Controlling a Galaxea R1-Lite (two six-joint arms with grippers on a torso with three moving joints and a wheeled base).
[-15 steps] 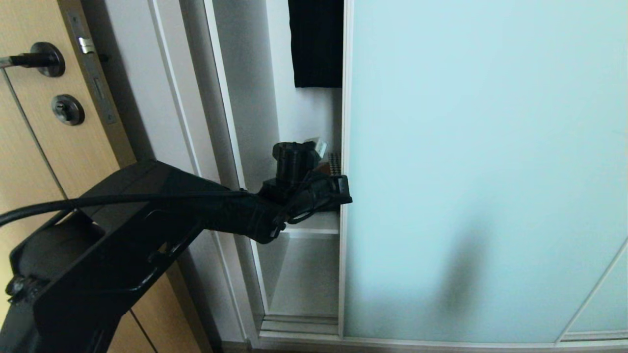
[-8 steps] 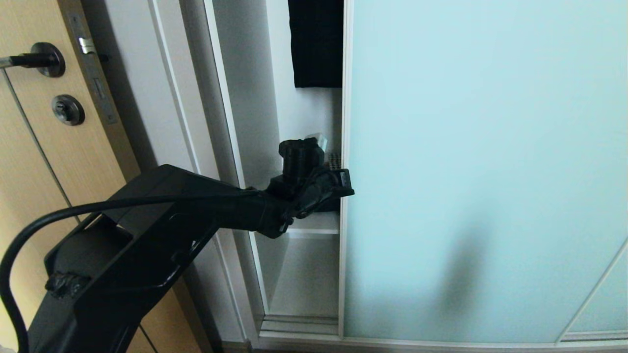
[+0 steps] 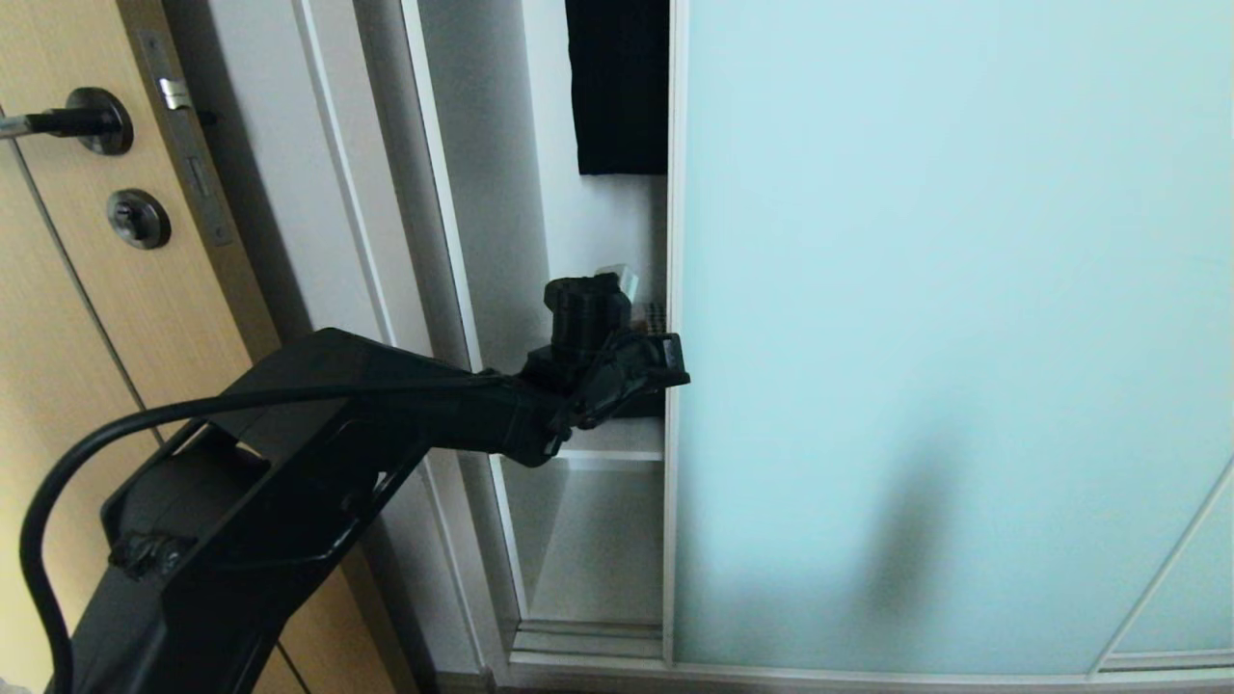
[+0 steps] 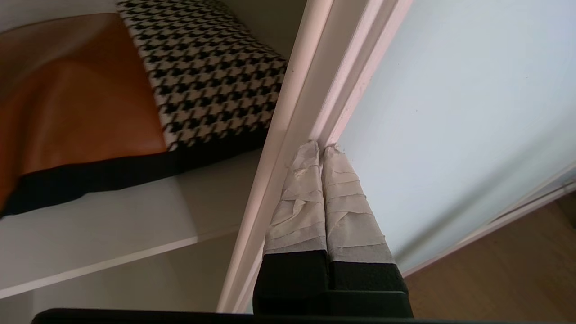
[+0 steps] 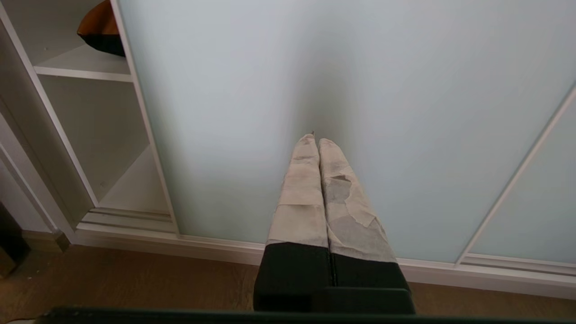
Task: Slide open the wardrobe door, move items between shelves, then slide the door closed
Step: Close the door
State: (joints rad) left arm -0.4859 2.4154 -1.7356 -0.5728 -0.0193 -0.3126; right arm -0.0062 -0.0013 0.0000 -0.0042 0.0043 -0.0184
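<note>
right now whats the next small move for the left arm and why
Probably keep pushing the sliding wardrobe door sideways, across the opening. The left gripper is shut with its tips on the door's frame edge, the gap is narrow, and the cushion on the shelf sits partly behind the frame.

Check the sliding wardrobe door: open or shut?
Partly open: the sliding wardrobe door leaves a narrow gap, showing the patchwork cushion on a shelf.
</note>
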